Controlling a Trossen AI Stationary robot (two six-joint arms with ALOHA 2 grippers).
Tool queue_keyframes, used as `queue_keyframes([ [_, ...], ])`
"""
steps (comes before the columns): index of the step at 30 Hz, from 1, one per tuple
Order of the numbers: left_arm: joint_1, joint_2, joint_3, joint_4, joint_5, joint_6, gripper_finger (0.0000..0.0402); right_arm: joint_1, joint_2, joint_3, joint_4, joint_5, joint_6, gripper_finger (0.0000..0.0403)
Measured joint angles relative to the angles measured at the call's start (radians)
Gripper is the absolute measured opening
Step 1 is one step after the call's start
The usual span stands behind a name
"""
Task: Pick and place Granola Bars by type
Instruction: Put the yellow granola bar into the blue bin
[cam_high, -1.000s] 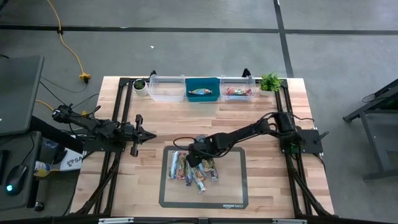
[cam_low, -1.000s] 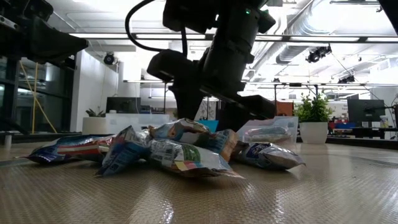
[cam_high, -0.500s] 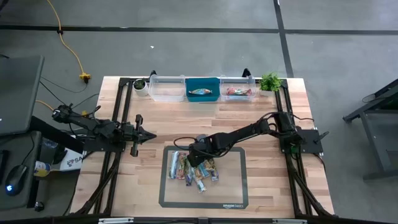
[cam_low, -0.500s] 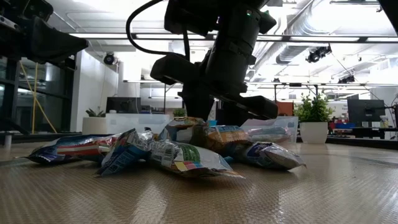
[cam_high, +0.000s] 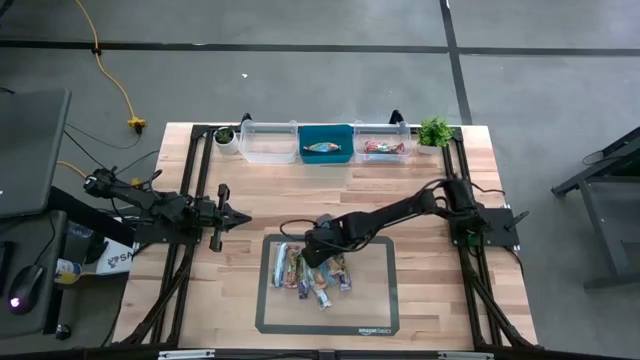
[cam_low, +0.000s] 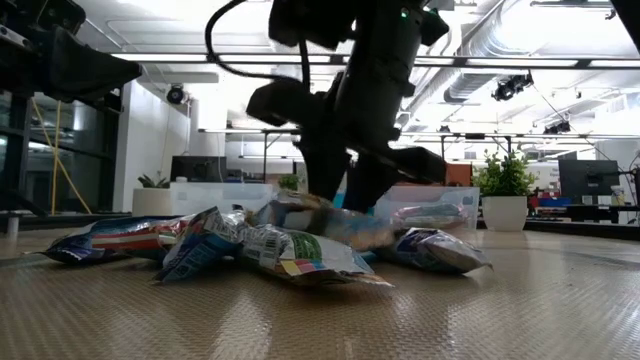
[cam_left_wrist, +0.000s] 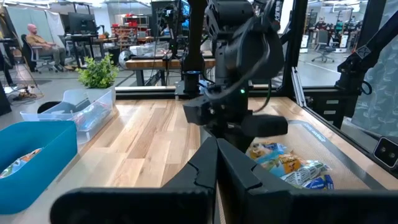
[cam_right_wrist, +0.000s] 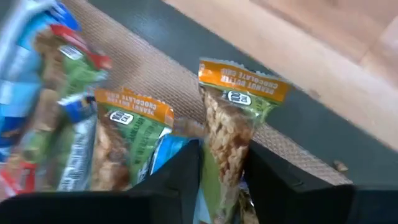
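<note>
Several granola bars (cam_high: 312, 272) lie heaped on a dark-rimmed mat (cam_high: 375, 290) at the table's near middle, and the low view shows the same pile (cam_low: 270, 245). My right gripper (cam_high: 318, 243) reaches in from the right and stands over the pile's far edge. In the right wrist view it (cam_right_wrist: 225, 171) is closing on a green bar with an orange end (cam_right_wrist: 233, 127). A second orange-ended bar (cam_right_wrist: 127, 146) lies beside it. My left gripper (cam_high: 236, 217) waits shut over the table's left part, touching nothing. My right gripper has the green bar between its two fingers, one on each long side (cam_right_wrist: 222, 163). The fingers lie along the bar, slanting down from the table's right. Its orange end (cam_right_wrist: 245, 84) sticks out beyond the fingertips. Whether the bar is clear of the pile cannot be told.
Along the far edge stand a clear bin (cam_high: 268, 142), a blue bin (cam_high: 326, 132) holding one bar, and a clear bin (cam_high: 383, 134) holding a red bar. A small pot (cam_high: 226, 136) and a plant (cam_high: 435, 131) flank them. Bare wood lies between mat and bins.
In the low view my right gripper has risen a little at the far side of the pile, and its fingers now stand at an orange-ended bar. That bar has shifted and shows blurred; the other bars have kept their places.
</note>
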Motion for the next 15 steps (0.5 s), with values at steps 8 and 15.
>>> queue_keyframes([
  [8,0.000,0.000,0.000,0.000,0.000,0.000,0.0001,-0.005,-0.024,0.002,0.004,0.017,-0.042,0.0080],
  [15,0.000,0.000,0.000,0.000,0.000,0.000,0.0001,-0.012,-0.025,0.002,0.009,0.011,-0.059,0.0057],
])
